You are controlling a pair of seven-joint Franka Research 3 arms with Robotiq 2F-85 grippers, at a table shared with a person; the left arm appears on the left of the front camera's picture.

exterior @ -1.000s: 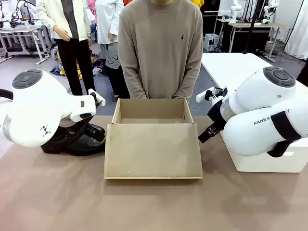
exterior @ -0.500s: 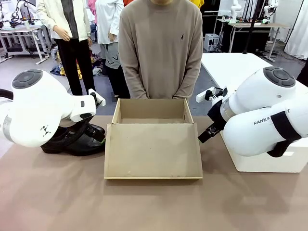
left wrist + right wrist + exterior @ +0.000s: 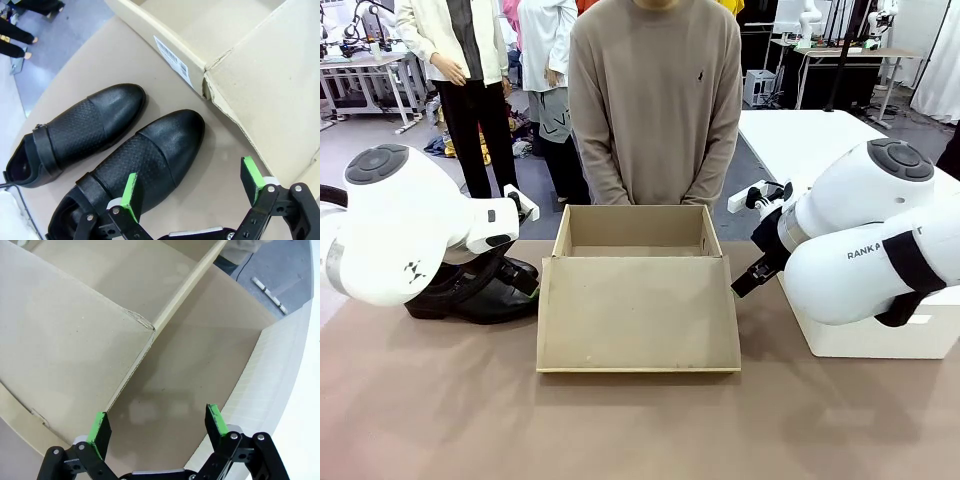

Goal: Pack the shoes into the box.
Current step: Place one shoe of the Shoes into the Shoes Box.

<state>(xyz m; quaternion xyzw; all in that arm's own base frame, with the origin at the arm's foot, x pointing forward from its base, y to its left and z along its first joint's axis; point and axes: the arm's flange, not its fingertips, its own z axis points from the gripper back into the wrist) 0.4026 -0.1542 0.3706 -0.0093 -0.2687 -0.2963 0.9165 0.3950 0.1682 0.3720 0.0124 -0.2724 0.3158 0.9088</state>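
A white barcode label, its print unreadable, sits on the box wall ahead of the wide-open, empty left gripper. "RANKA" shows on the right arm. Nothing has moved since before. The shoes lie just under that gripper, toes toward the box. The right gripper, jaws spread, hangs over bare table between the box edge and the white plastic box.

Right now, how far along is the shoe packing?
Done: the box stands open, its flap lid folded flat toward the robot. In hand: nothing is gripped. The left gripper is open over the shoes, and the right gripper is open beside the box's wall. Left: both shoes sit on the table left of the box, so all the packing remains.
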